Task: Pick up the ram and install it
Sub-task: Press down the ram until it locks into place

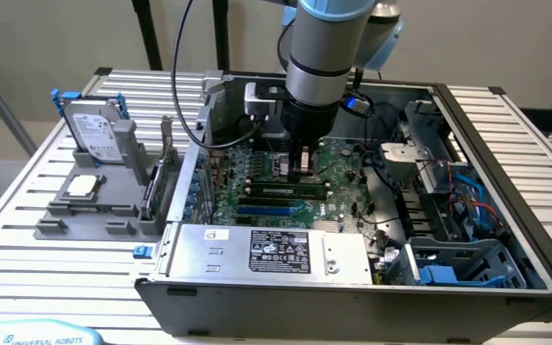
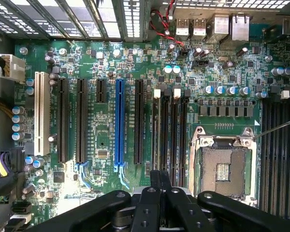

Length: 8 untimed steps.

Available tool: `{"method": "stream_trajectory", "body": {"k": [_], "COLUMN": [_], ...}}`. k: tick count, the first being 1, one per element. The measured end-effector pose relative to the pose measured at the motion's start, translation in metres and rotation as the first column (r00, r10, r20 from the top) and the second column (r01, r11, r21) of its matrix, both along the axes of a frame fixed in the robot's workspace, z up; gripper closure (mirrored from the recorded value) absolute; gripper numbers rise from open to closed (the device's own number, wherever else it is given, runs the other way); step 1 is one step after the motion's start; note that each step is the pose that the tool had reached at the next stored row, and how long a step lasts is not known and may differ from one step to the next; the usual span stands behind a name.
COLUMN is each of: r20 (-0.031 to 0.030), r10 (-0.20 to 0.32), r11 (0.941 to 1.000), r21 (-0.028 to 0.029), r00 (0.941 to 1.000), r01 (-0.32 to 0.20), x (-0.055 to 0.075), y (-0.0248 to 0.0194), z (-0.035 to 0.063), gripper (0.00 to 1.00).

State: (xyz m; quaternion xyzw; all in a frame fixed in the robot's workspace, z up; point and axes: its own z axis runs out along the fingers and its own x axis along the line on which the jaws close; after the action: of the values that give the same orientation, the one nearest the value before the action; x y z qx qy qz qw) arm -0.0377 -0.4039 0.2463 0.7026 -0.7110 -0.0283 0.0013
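Note:
The ram (image 1: 281,191), a thin green stick with dark chips, sits lengthwise in a black slot on the motherboard (image 1: 256,162) inside the open computer case. My gripper (image 1: 305,172) reaches straight down into the case and ends just behind the ram's right half, very close to the board. In the wrist view the gripper (image 2: 159,176) has its black fingers (image 2: 150,193) pressed together with nothing visible between them. It hangs over a group of black memory slots (image 2: 169,130) with white latches, beside the CPU socket (image 2: 222,166). Whether the fingertips touch the ram I cannot tell.
Outside the case, on the exterior view's left, a grey fixture (image 1: 65,223) holds a silver hard drive (image 1: 98,133), a CPU chip (image 1: 83,185) and an upright green expansion card (image 1: 161,180). The power supply (image 1: 267,251) lies along the case front. Blue and red cables (image 1: 468,201) and a drive cage (image 1: 458,266) crowd the right.

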Motion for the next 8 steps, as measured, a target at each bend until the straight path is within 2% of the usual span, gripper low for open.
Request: {"method": "stream_trajectory", "body": {"k": [8], "r20": [0.0000], "r10": [0.000], "r11": [1.0000], "r21": [0.0000], "r00": [1.0000], "r01": [0.000], "x": [-0.0004], "y": [0.0000], "z": [-0.0026], "gripper": [0.89]}}
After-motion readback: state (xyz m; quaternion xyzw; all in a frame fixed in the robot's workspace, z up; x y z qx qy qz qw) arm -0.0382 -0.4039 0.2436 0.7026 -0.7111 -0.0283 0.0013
